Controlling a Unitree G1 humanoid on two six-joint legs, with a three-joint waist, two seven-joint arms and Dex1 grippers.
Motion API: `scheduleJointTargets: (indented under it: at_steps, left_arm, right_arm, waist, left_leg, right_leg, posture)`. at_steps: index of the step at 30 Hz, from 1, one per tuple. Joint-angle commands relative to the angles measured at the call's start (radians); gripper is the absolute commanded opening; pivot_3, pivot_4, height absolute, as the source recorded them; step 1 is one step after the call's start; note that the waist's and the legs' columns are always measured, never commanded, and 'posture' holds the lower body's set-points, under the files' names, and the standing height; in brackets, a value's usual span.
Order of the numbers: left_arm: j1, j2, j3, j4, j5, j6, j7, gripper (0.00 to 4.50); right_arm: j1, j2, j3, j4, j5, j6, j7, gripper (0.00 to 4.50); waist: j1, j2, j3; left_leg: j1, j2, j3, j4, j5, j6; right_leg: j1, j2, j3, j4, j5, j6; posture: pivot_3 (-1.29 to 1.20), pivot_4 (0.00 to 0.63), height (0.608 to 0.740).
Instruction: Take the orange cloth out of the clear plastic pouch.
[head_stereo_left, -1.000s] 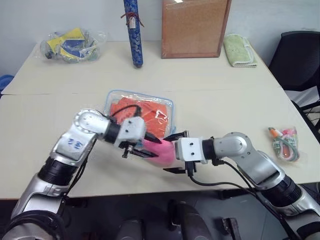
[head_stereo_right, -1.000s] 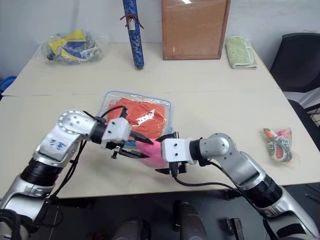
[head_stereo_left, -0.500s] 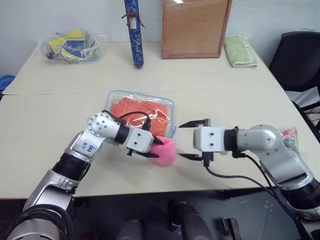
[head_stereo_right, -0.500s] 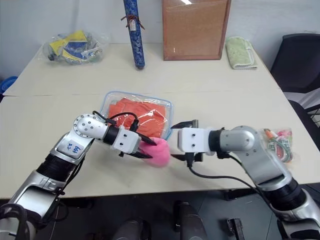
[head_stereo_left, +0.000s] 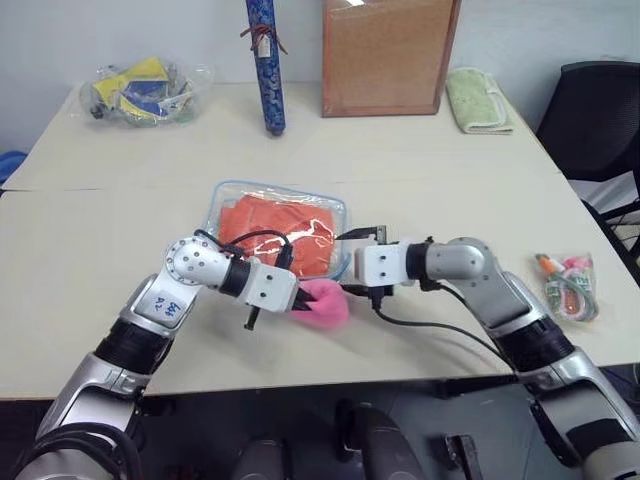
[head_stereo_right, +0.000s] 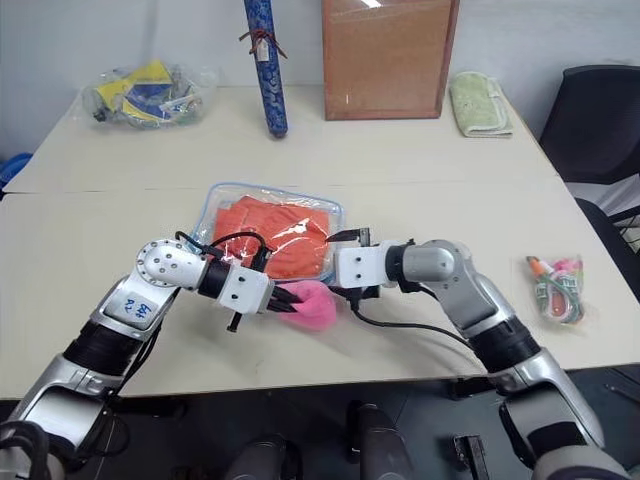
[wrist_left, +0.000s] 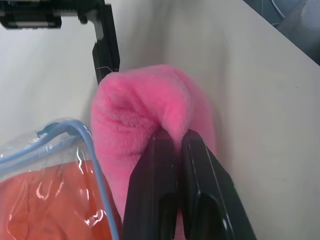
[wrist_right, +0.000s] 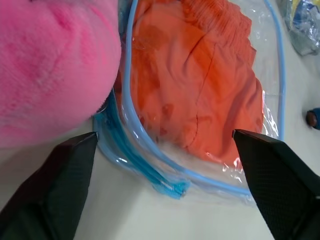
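Right now the left gripper (wrist_left: 172, 137) is clamped on the pink fluffy pom-pom (wrist_left: 150, 110), while the right gripper (wrist_right: 165, 145) gapes wide at the corner of the clear plastic pouch with light blue trim (wrist_right: 150, 170), the wrinkly orange cloth (wrist_right: 200, 85) inside it.

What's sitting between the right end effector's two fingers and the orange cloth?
In the right wrist view, the clear plastic pouch, its light blue trimmed edge and clear wall, lies between the open right end effector and the orange cloth inside.
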Motion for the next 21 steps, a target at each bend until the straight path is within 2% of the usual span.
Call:
scheduleJointTargets:
  at_steps: [1,10,16,21]
  left_arm:
    - [0.03,0.023,0.004,-0.046,0.013,0.036,0.002,0.0]
    - [0.05,0.038,0.017,-0.094,0.011,0.08,0.02,0.0]
    - [0.057,0.044,0.037,-0.099,0.007,0.105,0.04,0.0]
    - [0.065,0.091,0.114,-0.083,-0.028,0.149,0.055,0.0]
  right_arm:
    - [-0.033,0.024,-0.003,0.037,-0.009,-0.069,-0.007,3.2]
    - [-0.06,0.057,-0.008,0.118,-0.008,-0.137,0.019,0.03]
    - [-0.068,0.044,-0.013,0.145,-0.03,-0.175,0.032,0.03]
    - [-0.082,-0.03,-0.05,0.158,-0.021,-0.225,0.067,0.03]
  waist:
    - [0.0,0.0,0.0]
    - [-0.002,0.0,0.0]
    - [-0.001,0.0,0.0]
    - [-0.002,0.0,0.0]
  left_leg:
    - [0.0,0.0,0.0,0.0,0.0,0.0]
    - [0.0,0.0,0.0,0.0,0.0,0.0]
    - [0.0,0.0,0.0,0.0,0.0,0.0]
    - [0.0,0.001,0.0,0.0,0.0,0.0]
  right_leg:
    - [0.0,0.0,0.0,0.0,0.0,0.0]
    - [0.0,0.0,0.0,0.001,0.0,0.0]
    - [0.0,0.0,0.0,0.001,0.0,0.0]
    - [-0.001,0.0,0.0,0.001,0.0,0.0]
  posture:
    - [0.0,0.15,0.74]
    - [0.0,0.15,0.74]
    - [0.0,0.15,0.74]
    - [0.0,0.15,0.74]
